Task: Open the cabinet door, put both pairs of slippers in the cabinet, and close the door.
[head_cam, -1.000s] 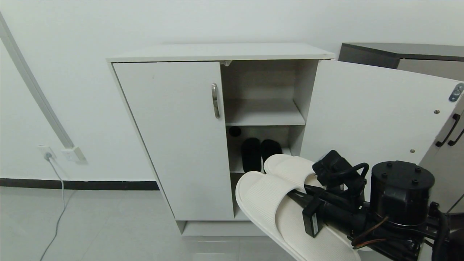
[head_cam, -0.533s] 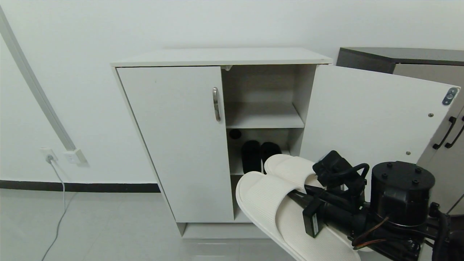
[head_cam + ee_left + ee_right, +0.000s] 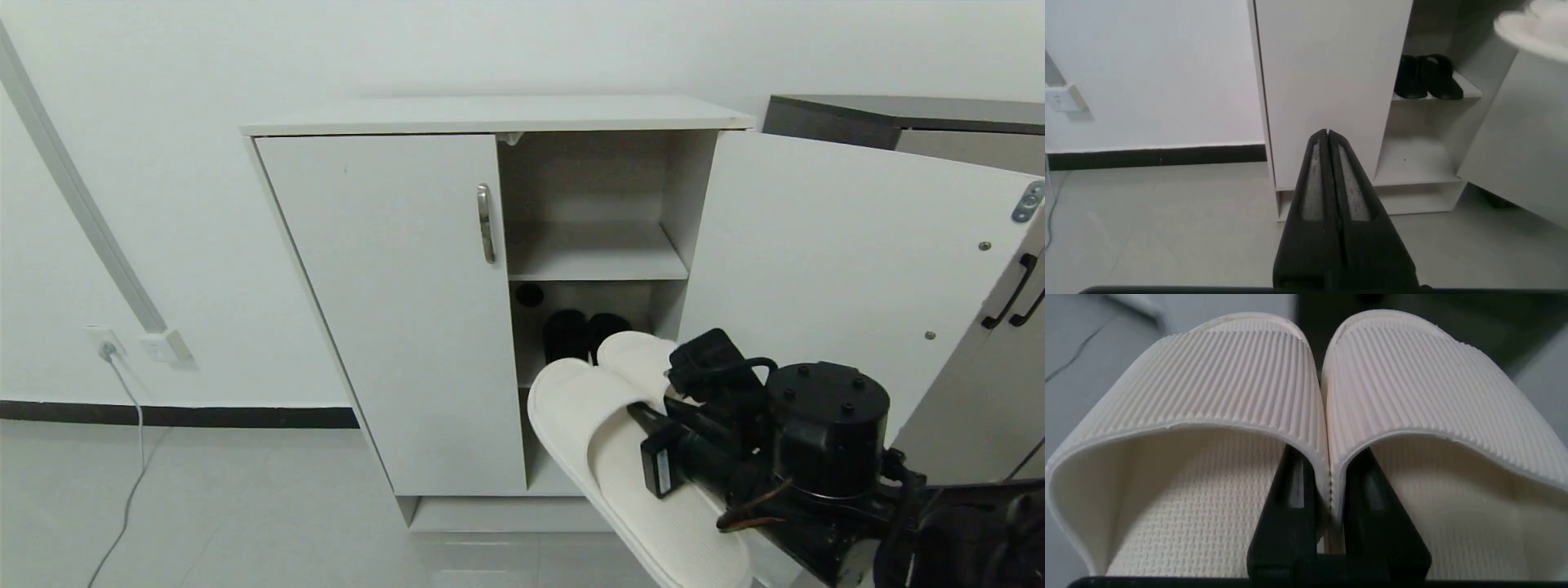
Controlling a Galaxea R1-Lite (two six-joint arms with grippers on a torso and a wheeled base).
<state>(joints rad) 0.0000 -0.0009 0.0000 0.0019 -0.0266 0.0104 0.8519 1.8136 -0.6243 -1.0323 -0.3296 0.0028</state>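
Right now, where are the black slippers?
In the head view, the black slippers sit inside the cabinet under its upper shelf, behind the white slippers.

The cream-white slippers (image 3: 608, 433) bore fine ribbing across their straps and a small woven grid on the insoles. The black slippers (image 3: 584, 333) were plain. The cabinet (image 3: 392, 310) was white, its handle (image 3: 485, 224) silver. The right hand (image 3: 1327, 498) was black. A black skirting strip (image 3: 180, 416) edged the white wall (image 3: 163, 163) above the pale grey floor (image 3: 245, 523).

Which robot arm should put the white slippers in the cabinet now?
The right, most likely. The right gripper is shut on the white slippers, just before the open side of the cabinet. The left gripper is shut and empty, over the floor.
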